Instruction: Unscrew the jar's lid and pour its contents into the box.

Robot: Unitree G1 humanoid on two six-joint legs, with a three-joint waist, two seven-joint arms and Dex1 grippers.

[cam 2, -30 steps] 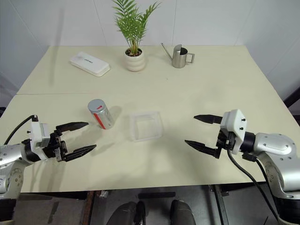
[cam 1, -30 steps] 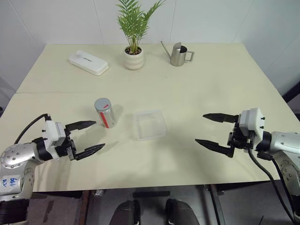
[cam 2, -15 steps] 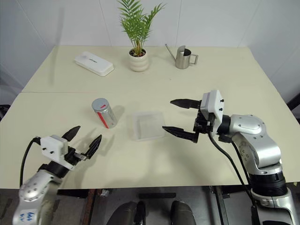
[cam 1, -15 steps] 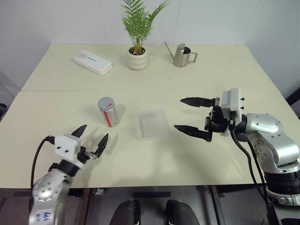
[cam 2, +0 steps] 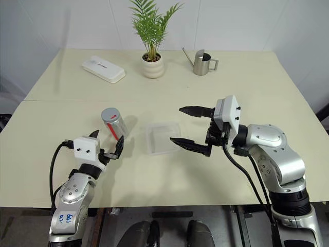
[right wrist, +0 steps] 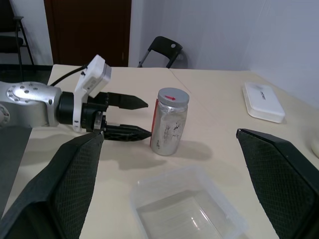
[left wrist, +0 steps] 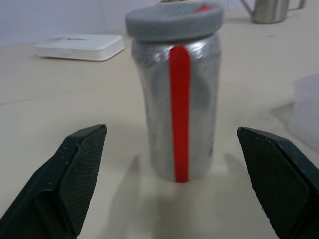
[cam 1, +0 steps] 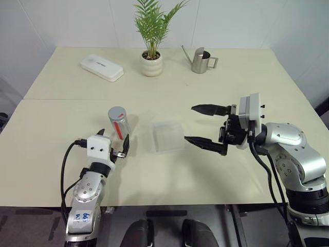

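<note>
Small silver-grey cylindrical jar point(cam 1: 119, 122), red stripe, grey lid point(left wrist: 173, 21) on: upright, straight ahead of the left gripper point(cam 1: 113, 145), just short of its wide-spread fingers. Right gripper point(cam 1: 202, 126), also wide and empty, hangs well apart beyond the clear plastic box point(cam 1: 167, 136); left arm is nearer.

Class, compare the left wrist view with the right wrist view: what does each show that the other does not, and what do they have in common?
Left wrist view alone: the steel watering jug behind the jar, and the long red stripe down the jar's side.

Right wrist view alone: the left gripper from outside, open beside the jar; a black chair and a dark door beyond the table.

Both: the jar upright with the lid on, the clear box (just its edge in the left wrist view), the white oblong case and the table.
</note>
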